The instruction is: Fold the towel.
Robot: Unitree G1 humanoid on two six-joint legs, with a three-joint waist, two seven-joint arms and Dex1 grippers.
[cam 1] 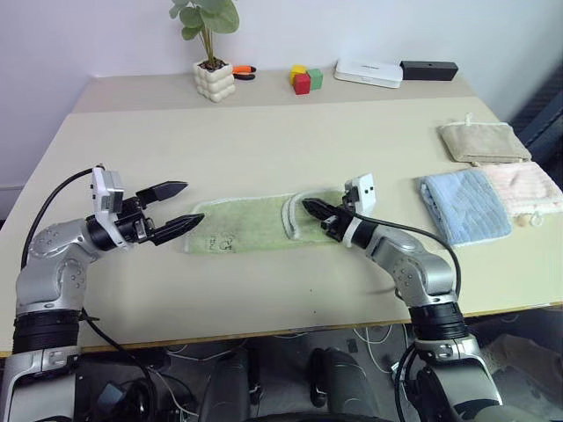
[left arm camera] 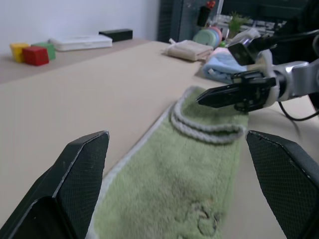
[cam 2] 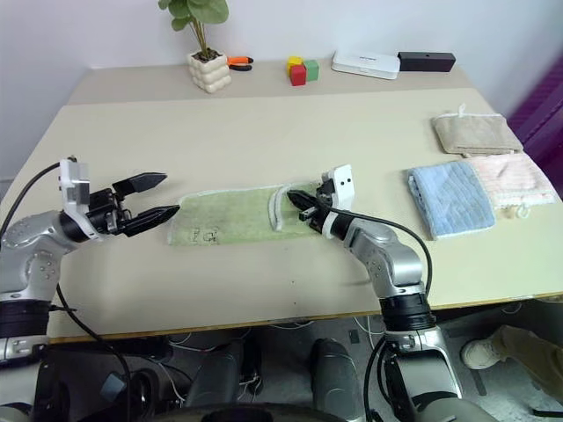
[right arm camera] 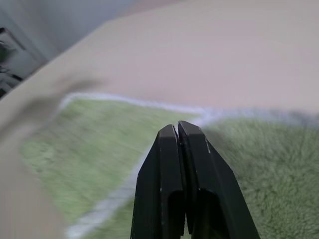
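Tabletop (cam 1: pixel 264 132) beige, carries everything. Green towel (cam 1: pixel 246 227) lies flat near front edge, long strip, right end folded back over itself. Beige towel (cam 1: pixel 482 141), blue towel (cam 1: pixel 464 205), pink towel (cam 1: pixel 526 187) folded, close together on right. Left gripper (cam 1: pixel 177 205) fingers spread wide, empty, at towel's left end. Right gripper (cam 1: pixel 310 207) fingers pressed together over folded end; cloth between them not discernible.

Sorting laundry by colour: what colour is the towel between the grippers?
Light green towel with whitish edging; the left eye view shows it best.
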